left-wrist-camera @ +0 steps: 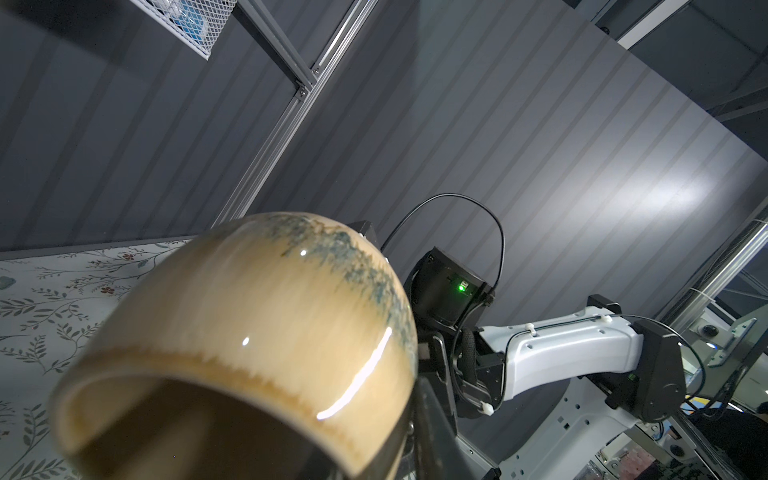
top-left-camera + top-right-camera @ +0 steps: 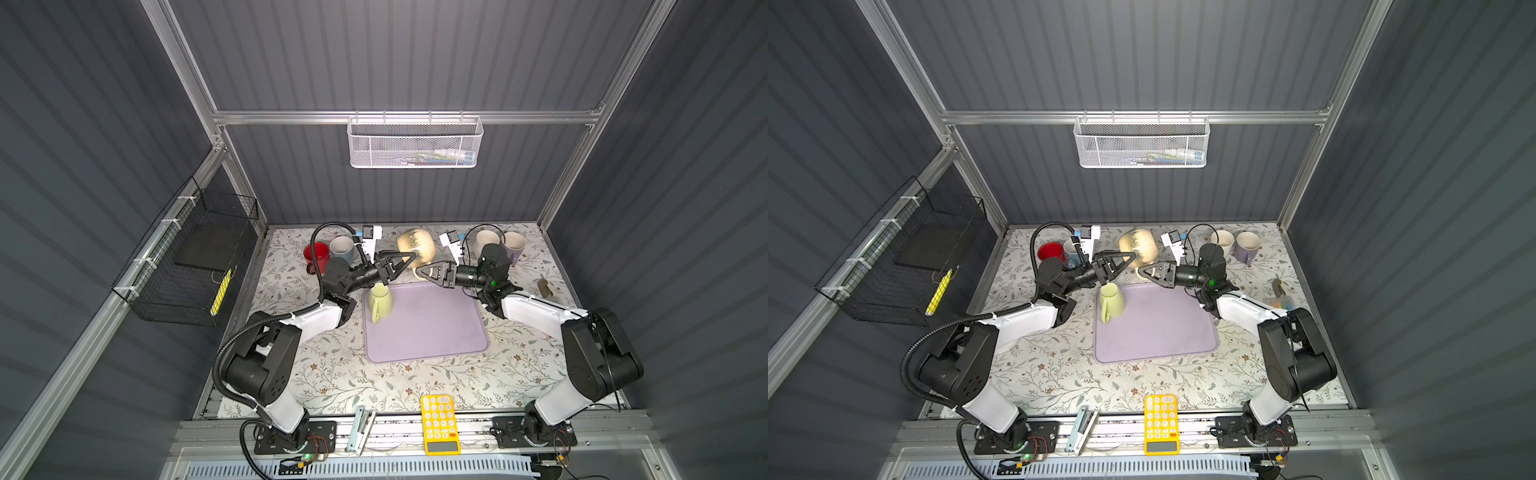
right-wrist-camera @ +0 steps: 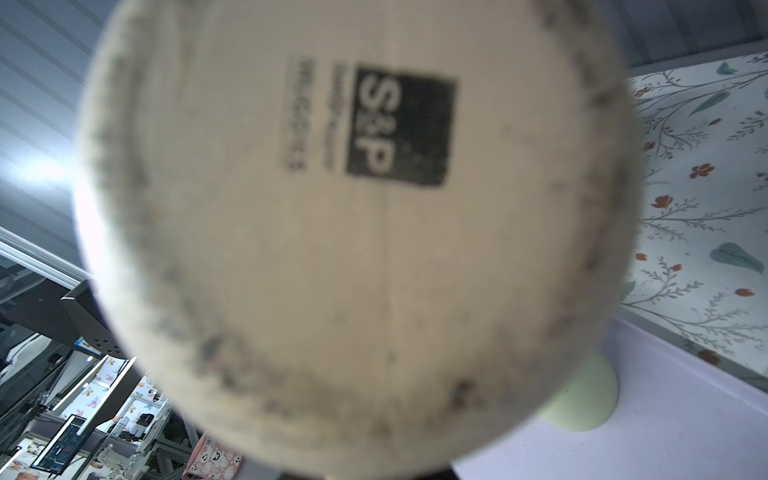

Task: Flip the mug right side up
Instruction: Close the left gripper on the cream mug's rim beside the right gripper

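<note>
Item: glazed tan mug point(image 2: 417, 246) point(image 2: 1140, 247), blue-green speckled band near its foot; held clear of the tabletop point(image 2: 332, 374), above the far edge of the lilac tray point(image 2: 436, 332), lying roughly on its side. The mouth faces the left wrist camera point(image 1: 232, 332); the base, stamped "S&P", fills the right wrist view point(image 3: 353, 232). Left gripper point(image 2: 411, 257) point(image 2: 1131, 255): fingers drawn together onto the mug's rim, one dark finger point(image 1: 432, 432) lying against the outer wall. Right gripper point(image 2: 420, 272) point(image 2: 1142, 272): closed on the mug's handle, from the opposite side. Also present: pale green mug point(image 2: 380, 301) standing in the tray's far left corner; red mug point(image 2: 316, 251) and pale blue mug point(image 2: 341, 246) at the back left of the tabletop; cream mug point(image 2: 486, 240) and lilac mug point(image 2: 514, 245) at the back right; yellow calculator point(image 2: 439, 424) and pale blue stapler point(image 2: 360, 430) at the front edge; white mesh basket point(image 2: 415, 143) on the rear rail; black wire basket point(image 2: 195, 266) on the left wall.
</note>
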Available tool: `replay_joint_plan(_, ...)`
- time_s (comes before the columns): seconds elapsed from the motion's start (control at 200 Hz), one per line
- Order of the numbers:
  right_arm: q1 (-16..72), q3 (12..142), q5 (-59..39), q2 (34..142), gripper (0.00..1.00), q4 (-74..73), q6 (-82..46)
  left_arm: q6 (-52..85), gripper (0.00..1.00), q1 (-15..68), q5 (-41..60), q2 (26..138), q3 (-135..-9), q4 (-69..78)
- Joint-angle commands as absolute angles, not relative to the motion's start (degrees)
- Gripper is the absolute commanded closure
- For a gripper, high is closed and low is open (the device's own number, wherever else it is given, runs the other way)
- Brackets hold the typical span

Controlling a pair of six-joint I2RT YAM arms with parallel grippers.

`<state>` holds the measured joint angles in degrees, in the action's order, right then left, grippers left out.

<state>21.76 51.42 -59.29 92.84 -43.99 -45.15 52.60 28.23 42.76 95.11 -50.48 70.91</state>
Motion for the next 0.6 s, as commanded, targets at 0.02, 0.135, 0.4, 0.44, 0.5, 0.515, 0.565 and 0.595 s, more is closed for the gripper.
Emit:
replay_joint_plan(0.02, 23.02, 51.68, -59.37, 93.64, 0.96, -51.39, -42.66, 56.75, 0.90, 29.36, 42.93, 96.48, -52.04, 75.45)
replay_joint_plan(0.135, 22.91, 51.74, -59.04, 94.23, 0.92, -51.46, -42.63, 56.19, 0.91, 29.33, 42.50, 96.57, -51.97, 74.58)
replay_joint_plan(0.4, 22.88, 51.77, -58.46, 95.40, 0.78, -52.38, -43.24, 54.00, 1.00, 29.27, 41.16, 94.86, -50.98, 71.98)
replay_joint_plan(0.44, 22.86, 51.72, -58.32, 95.54, 0.75, -52.38, -43.15, 53.75, 1.00, 29.25, 41.07, 94.66, -50.89, 71.72)
replay_joint_plan(0.5, 22.93, 51.69, -58.05, 95.62, 0.69, -52.38, -43.09, 53.59, 1.00, 29.17, 40.92, 94.44, -50.59, 71.66)
replay_joint_plan(0.515, 22.82, 51.64, -58.01, 95.61, 0.68, -52.38, -43.07, 53.57, 1.00, 29.11, 40.87, 94.40, -50.56, 71.66)
replay_joint_plan(0.565, 22.85, 51.51, -57.90, 95.58, 0.67, -52.38, -42.96, 53.45, 1.00, 29.02, 40.70, 94.31, -50.29, 71.61)
replay_joint_plan(0.595, 22.82, 51.50, -57.80, 95.63, 0.65, -52.38, -42.94, 53.38, 1.00, 28.92, 40.67, 94.22, -50.28, 71.54)
